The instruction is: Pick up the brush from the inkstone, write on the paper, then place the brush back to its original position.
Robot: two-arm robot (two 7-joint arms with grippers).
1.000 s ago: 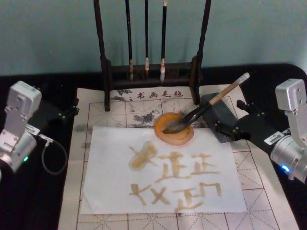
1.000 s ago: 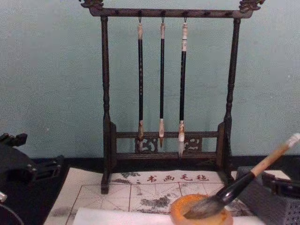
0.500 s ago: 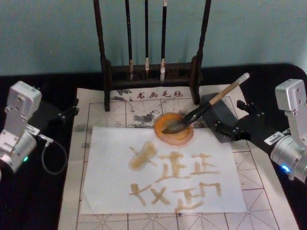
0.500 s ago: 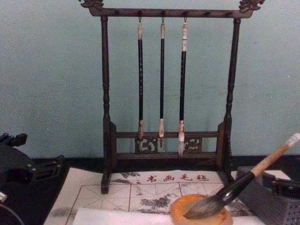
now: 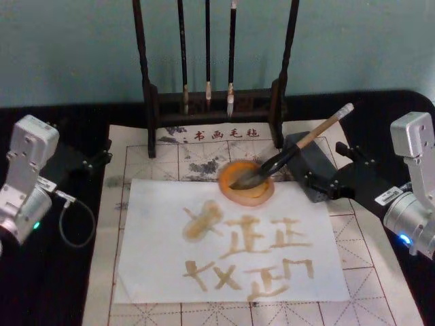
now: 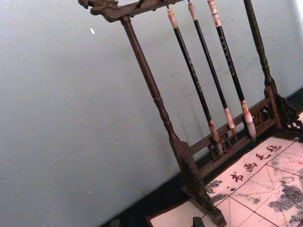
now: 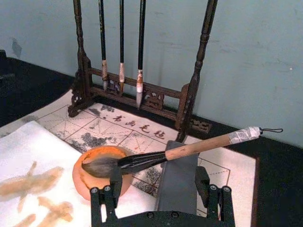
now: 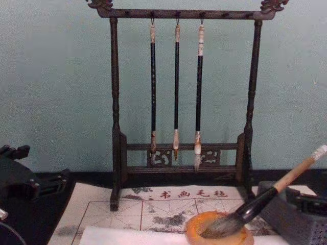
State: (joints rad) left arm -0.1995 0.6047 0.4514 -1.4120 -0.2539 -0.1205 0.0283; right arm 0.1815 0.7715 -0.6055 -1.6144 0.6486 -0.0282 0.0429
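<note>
While the brush [image 5: 292, 153] is lying in the inkstone [image 5: 247, 182], your right gripper [image 7: 161, 196] is hovering open and empty; the left gripper [image 5: 95, 160] is open and empty too.

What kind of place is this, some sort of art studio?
Probably a calligraphy practice table set up for a robot. A wooden rack of hanging brushes stands at the back, the brush rests in the inkstone, and the paper bearing brown strokes lies on a gridded mat.

We're seeing three slim brushes [image 8: 176, 87] hanging on dark wooden rack [image 8: 115, 127]; grey block [image 7: 179, 182] sitting on gridded mat [image 5: 170, 159].
</note>
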